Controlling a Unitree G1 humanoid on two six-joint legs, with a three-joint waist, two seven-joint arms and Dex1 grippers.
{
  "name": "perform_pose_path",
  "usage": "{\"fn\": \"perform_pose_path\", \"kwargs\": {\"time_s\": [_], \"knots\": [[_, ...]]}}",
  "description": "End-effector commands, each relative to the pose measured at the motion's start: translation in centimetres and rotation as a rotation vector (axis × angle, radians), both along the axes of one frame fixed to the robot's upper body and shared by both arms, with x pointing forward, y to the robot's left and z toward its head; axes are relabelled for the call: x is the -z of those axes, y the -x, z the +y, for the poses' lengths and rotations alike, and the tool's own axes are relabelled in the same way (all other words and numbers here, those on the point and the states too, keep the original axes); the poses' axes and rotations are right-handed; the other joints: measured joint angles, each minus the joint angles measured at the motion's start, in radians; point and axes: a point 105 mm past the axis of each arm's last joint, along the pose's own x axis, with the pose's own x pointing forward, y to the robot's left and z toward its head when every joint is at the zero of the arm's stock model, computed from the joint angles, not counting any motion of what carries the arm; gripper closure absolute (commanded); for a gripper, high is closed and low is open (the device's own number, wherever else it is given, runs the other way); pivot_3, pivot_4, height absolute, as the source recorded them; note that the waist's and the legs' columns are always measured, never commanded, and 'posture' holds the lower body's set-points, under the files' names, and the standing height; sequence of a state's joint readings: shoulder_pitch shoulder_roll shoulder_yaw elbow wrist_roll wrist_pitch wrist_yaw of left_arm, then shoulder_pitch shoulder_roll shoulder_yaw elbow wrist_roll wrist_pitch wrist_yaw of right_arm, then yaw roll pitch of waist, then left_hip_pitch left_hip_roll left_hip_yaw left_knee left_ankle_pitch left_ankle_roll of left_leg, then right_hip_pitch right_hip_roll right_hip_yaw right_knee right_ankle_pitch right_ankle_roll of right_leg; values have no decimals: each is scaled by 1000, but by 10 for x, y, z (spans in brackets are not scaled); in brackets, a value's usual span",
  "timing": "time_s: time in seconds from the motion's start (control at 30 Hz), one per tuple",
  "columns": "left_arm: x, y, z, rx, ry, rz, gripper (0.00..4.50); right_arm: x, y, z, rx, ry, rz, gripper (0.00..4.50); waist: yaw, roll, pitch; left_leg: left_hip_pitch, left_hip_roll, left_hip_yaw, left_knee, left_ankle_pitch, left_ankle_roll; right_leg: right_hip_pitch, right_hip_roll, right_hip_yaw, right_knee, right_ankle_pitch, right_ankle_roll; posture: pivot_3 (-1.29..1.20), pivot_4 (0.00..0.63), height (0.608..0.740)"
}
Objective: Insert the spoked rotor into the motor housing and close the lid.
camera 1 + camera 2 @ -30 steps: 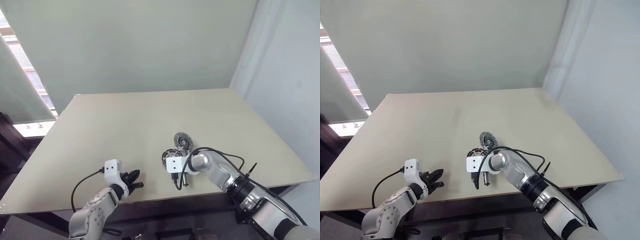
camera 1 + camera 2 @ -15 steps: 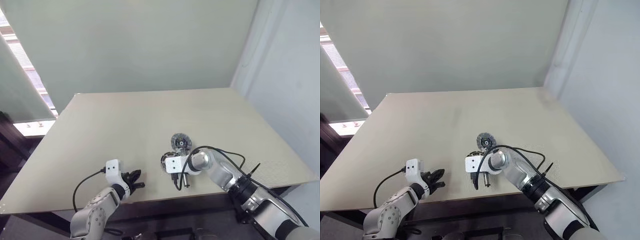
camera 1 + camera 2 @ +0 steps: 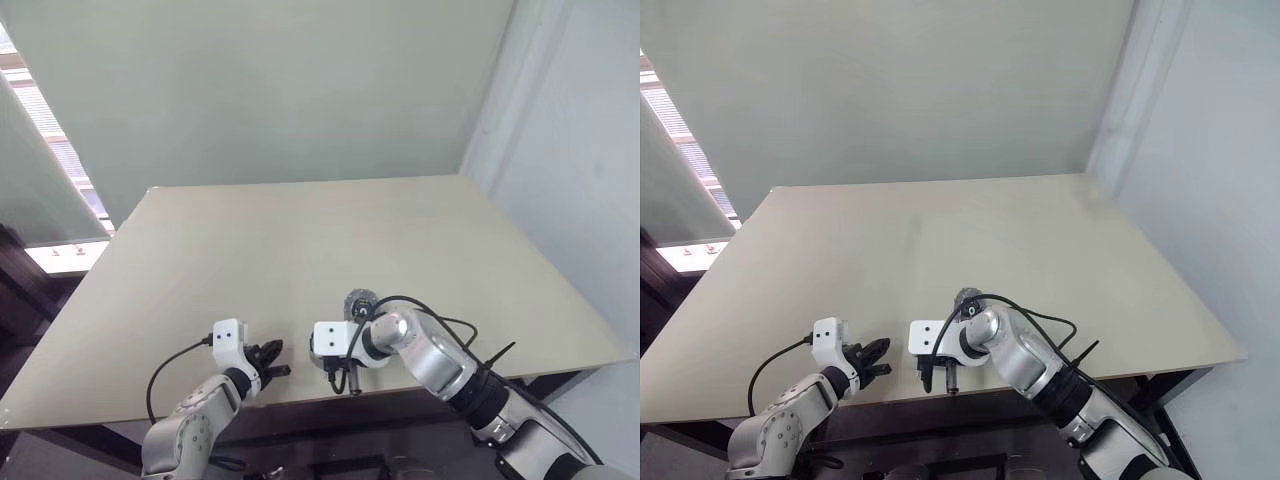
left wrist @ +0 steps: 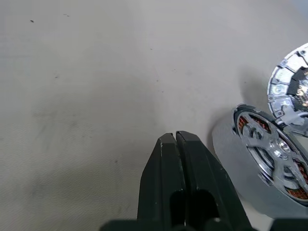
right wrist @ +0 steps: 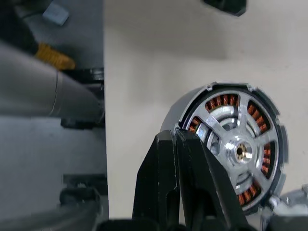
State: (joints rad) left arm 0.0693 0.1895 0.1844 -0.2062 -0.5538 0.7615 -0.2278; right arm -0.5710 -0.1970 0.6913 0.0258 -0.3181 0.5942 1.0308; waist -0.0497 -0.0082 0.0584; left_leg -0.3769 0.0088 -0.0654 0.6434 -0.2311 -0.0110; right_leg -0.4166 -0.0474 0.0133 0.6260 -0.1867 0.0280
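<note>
The motor housing (image 5: pixel 231 149) lies on the table near its front edge, a dark puck with copper windings. The spoked rotor (image 5: pixel 239 150) sits inside it, its silver spokes over the windings. My right gripper (image 5: pixel 175 136) is shut and empty, its tips at the housing's near rim. From the head, the right wrist (image 3: pixel 335 342) covers the housing. The lid (image 3: pixel 360 299), a gray disc with a dark hub, lies just behind that wrist. My left gripper (image 4: pixel 174 136) is shut and empty, over bare table left of the housing (image 4: pixel 269 156).
The beige table (image 3: pixel 300 240) stretches bare behind the parts. Its front edge (image 3: pixel 300 392) runs close under both grippers. A black cable (image 3: pixel 440 325) loops over the right forearm. The wall stands beyond the table's far edge.
My right hand has drawn back towards the front edge and to the left, rolling its wrist, and now covers the housing. The lid shows closer to the front edge. The left arm stayed still.
</note>
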Motion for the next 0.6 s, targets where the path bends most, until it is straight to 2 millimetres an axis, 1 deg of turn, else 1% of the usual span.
{"fn": "perform_pose_path", "kwargs": {"time_s": [0.03,0.2,0.53,0.6], "knots": [[-10,-4,1,-6,-4,-49,4500,-9,-12,8,91,-38,-55,4467,0,0,0,0,0,0,0,0,0,0,0,0,0,0,0,0,0,740],[-9,-3,0,-8,-3,-46,4500,-7,-14,18,139,-72,-38,4467,0,0,0,0,0,0,0,0,0,0,0,0,0,0,0,0,0,740],[-9,-2,0,-9,-4,-45,4500,-8,-13,22,145,-91,-29,4467,0,0,0,0,0,0,1,-1,-2,0,0,0,0,0,0,0,0,740],[-9,-3,0,-11,-3,-48,4500,-18,-5,22,108,-125,-7,4027,0,0,0,0,0,0,1,-1,-1,0,0,0,0,0,0,0,0,740]]}}
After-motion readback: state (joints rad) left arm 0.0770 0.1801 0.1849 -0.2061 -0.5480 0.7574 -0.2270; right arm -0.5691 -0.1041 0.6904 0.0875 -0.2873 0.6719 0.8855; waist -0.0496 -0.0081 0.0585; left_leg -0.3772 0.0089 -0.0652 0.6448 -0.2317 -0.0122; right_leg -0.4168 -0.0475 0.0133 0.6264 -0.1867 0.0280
